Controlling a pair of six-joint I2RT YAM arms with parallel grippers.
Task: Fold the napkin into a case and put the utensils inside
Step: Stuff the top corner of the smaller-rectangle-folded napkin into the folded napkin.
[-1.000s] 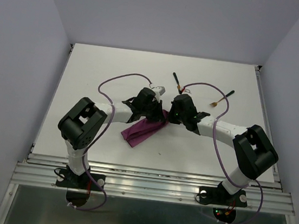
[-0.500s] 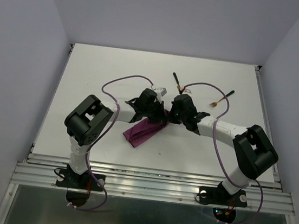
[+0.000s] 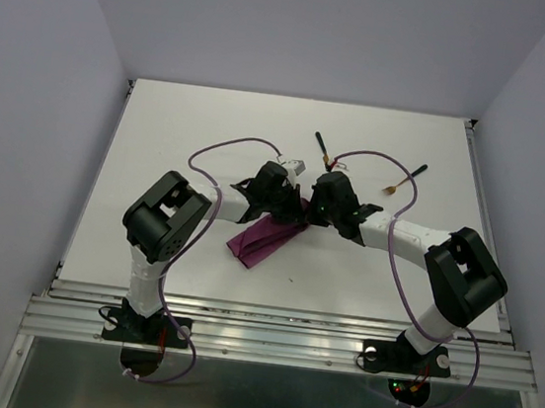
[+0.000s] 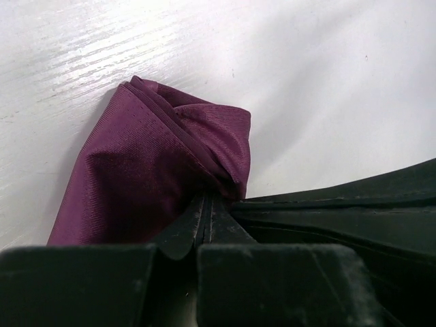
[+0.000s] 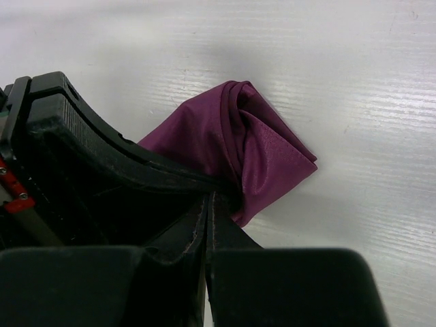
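Napkin [image 3: 264, 241] lies as a loosely bunched magenta strip near the middle of the table [image 3: 180, 143], running from its near-left end up to the spot where your two grippers meet. Compared with a second ago, that near end has crept slightly to the right. The bigger change is in your left arm: its elbow has swung inward toward the cloth and sits closer to the centre than it did. Your right arm looks unchanged.

Your left gripper [image 3: 295, 210] reaches in from the left, tilted down, with its jaws pressed together on the far end of the napkin. In the left wrist view the cloth [image 4: 157, 170] fans out from the closed tips [image 4: 207, 208] in soft layered folds, bunched up off the table at the grippers. Your right gripper [image 3: 304, 215] comes in from the opposite side and is likewise clamped on the same end. Its wrist view shows the fabric [image 5: 262, 150] gathered in layered folds just beyond the closed tips [image 5: 208, 204], with the left gripper's black body [image 5: 88, 157] right beside it. The two grippers are nearly touching.

Both utensils lie on the table beyond the arms, apart from the cloth: the left utensil [image 3: 321, 149] just behind the grippers, the right utensil [image 3: 406, 180] farther out to the right.
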